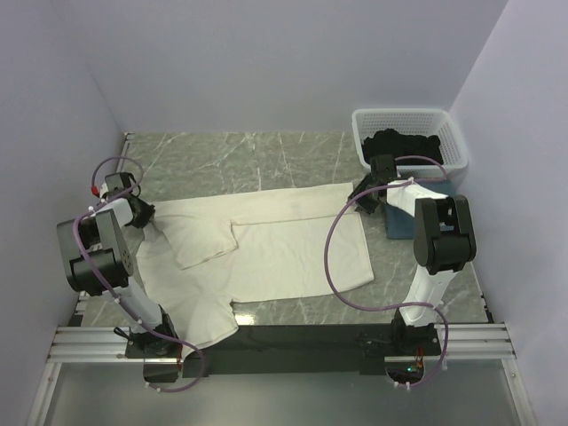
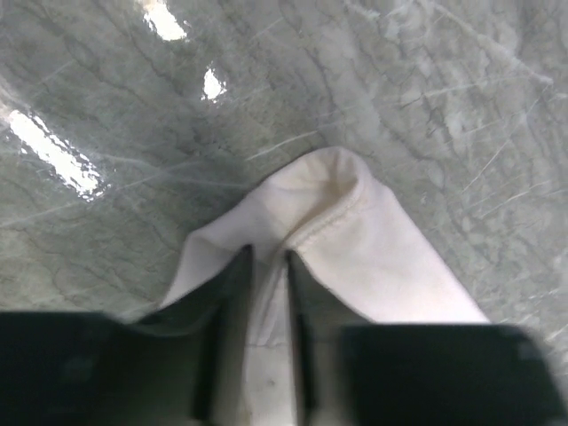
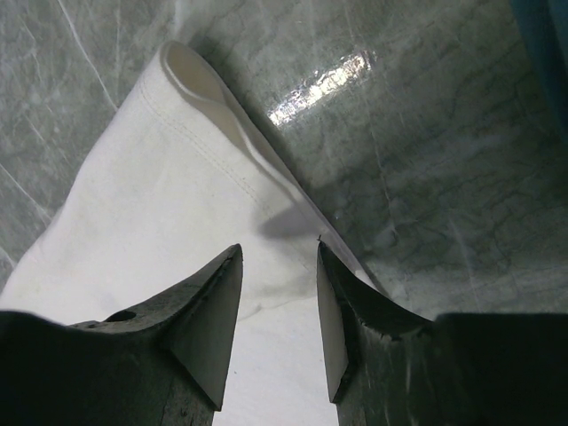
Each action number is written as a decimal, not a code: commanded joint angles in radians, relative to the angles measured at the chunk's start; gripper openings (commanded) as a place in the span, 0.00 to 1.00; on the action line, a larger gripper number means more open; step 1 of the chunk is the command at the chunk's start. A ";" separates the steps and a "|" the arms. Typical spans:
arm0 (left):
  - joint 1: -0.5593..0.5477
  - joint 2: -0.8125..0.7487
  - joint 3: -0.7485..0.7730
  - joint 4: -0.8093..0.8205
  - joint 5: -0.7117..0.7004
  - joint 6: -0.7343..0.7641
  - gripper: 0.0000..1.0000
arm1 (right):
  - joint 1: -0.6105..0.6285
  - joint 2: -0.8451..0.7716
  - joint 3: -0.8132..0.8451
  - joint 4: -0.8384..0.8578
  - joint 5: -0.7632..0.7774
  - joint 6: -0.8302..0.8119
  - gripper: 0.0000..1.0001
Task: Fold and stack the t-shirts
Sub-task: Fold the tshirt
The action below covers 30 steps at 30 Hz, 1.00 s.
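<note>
At far right, the white basket (image 1: pixel 455 142) holds a black t-shirt (image 1: pixel 404 144)

I cannot tell if my left claw (image 2: pixel 266 257) is pinching the white shirt (image 2: pixel 373 257) or not. The shirt runs off the picture behind it. Past my right claw (image 3: pixel 278 250), on the right, only a blurry corner of the blue shirt (image 3: pixel 550 27) shows.
</note>
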State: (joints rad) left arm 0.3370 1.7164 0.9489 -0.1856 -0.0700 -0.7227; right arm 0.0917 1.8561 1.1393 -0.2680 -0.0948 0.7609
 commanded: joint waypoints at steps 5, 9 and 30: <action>-0.048 -0.124 0.047 -0.049 -0.057 0.000 0.54 | 0.017 -0.084 0.017 -0.046 0.087 -0.078 0.47; -0.124 -0.207 0.027 -0.123 -0.138 -0.009 0.89 | 0.083 -0.142 0.043 -0.082 0.153 -0.152 0.48; -0.423 -0.107 -0.009 -0.212 -0.091 -0.030 0.90 | 0.347 0.052 0.177 -0.226 0.240 -0.264 0.50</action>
State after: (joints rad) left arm -0.0826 1.5658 0.8944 -0.4244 -0.1944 -0.7456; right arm 0.4374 1.8797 1.2575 -0.4778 0.1204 0.5179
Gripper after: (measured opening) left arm 0.900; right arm 0.496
